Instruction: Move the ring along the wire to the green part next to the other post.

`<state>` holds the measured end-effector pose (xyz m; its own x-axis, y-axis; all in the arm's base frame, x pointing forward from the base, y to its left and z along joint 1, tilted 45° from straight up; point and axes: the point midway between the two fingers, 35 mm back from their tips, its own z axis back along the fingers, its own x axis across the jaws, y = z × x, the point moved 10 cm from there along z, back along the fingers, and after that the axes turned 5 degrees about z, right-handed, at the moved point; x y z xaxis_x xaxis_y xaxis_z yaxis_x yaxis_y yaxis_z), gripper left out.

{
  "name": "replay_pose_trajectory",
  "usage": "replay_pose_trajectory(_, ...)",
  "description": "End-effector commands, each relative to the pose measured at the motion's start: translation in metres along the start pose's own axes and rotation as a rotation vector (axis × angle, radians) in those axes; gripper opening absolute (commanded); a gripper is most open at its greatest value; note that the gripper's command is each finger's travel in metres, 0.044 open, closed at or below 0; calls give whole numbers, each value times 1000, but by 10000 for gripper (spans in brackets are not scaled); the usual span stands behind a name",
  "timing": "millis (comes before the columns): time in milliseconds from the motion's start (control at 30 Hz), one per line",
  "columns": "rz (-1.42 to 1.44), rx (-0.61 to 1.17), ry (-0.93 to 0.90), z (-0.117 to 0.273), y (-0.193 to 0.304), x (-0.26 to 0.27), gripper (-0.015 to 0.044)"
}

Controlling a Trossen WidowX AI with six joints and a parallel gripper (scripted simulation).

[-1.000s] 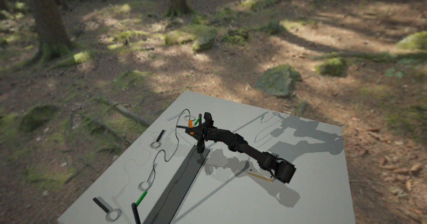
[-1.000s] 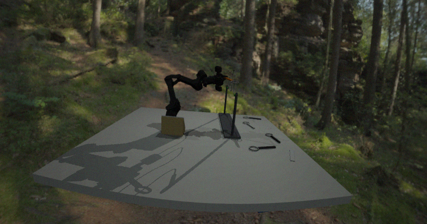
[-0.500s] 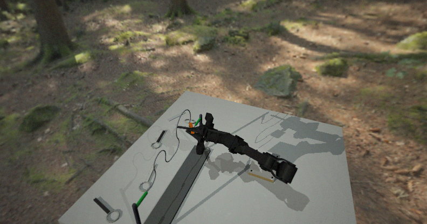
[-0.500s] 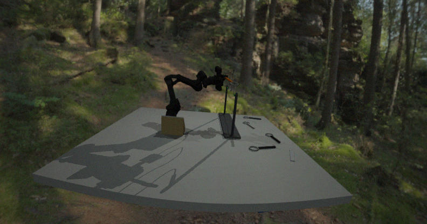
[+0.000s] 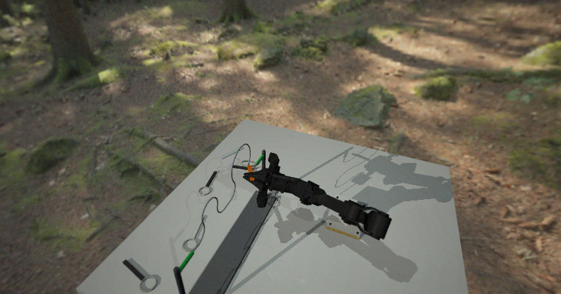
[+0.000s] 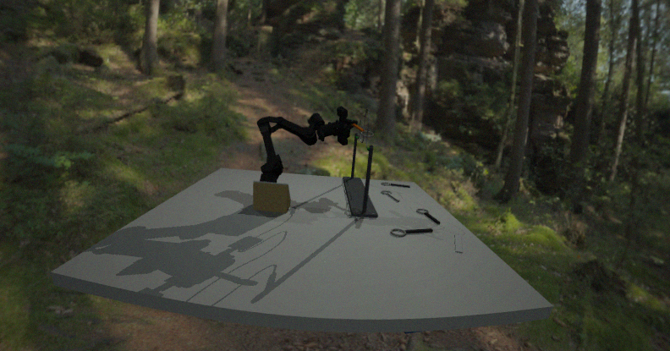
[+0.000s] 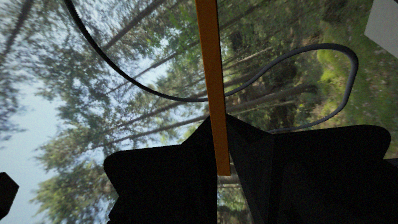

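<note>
My gripper (image 5: 247, 176) (image 7: 218, 119) is shut on the orange handle (image 5: 250, 168) (image 6: 358, 127) (image 7: 212, 75). The ring (image 6: 366, 134) is tilted nearly flat at the handle's far end, close to the green part (image 5: 259, 159) by the far post (image 5: 263, 160) of the top view. The wire seems to pass through it where the thin grey wire (image 5: 234, 174) (image 7: 175, 99) rises. I cannot tell whether they touch. The ring is out of the wrist view. The other green part (image 5: 186, 261) joins the other post (image 5: 179, 280), nearer the top camera.
The dark base board (image 5: 231, 249) (image 6: 358, 196) carries both posts. Several loose rings with dark handles, such as one ring (image 5: 148, 283) and another (image 6: 398, 232), lie on the table beyond the board from the arm. A tan block (image 6: 271, 196) stands by the arm's base.
</note>
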<state>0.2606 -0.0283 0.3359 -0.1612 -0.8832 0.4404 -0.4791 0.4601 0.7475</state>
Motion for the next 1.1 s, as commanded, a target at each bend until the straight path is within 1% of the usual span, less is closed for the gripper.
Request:
replay_pose_trajectory(0, 44, 8, 16, 2, 1, -7, -150)
replay_pose_trajectory(267, 160, 29, 78, 5, -1, -22, -150)
replay_pose_trajectory(867, 523, 95, 271, 20, -17, -59, -150)
replay_pose_trajectory(1067, 629, 61, 305, 19, -19, -72, -150)
